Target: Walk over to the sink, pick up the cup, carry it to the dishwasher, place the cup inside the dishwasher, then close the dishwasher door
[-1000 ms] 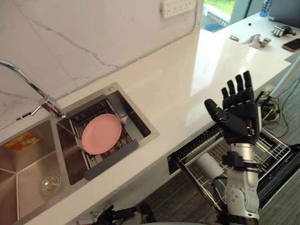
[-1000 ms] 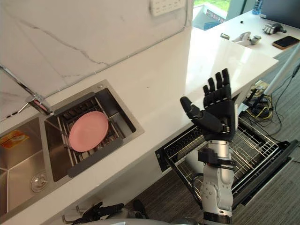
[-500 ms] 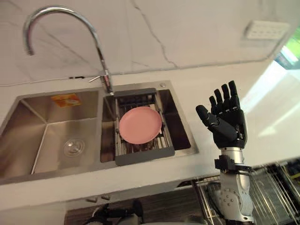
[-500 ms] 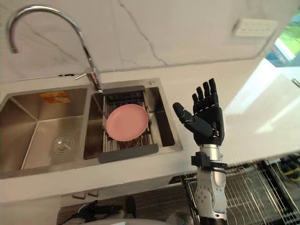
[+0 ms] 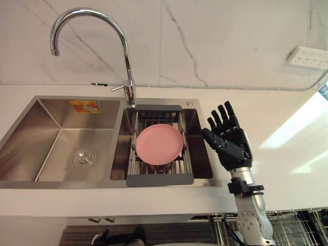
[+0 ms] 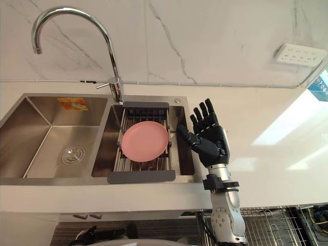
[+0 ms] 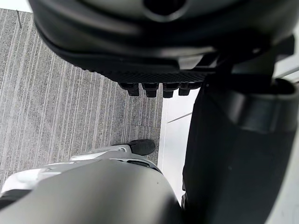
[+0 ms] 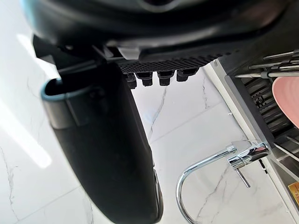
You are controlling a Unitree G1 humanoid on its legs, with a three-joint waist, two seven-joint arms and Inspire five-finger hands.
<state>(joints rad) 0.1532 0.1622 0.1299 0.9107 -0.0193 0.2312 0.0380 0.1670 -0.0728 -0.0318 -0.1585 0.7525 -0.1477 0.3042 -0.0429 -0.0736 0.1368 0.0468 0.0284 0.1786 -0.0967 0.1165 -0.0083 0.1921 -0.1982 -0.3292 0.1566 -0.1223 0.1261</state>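
The right hand [image 5: 231,147] is black, and beside its thumb a plain pink plate [image 5: 159,144] lies on a steel rack [image 5: 160,179] with dark grey end bars. Farther that way the sink [image 5: 51,138] is brushed silver with an orange-and-yellow sticker [image 5: 84,106], under a shiny chrome tap [image 5: 127,66]. Past the fingertips the wall [image 5: 230,41] is white marble with thin grey veins and a white socket [image 5: 309,56]; the counter [image 5: 287,154] beneath is glossy white.
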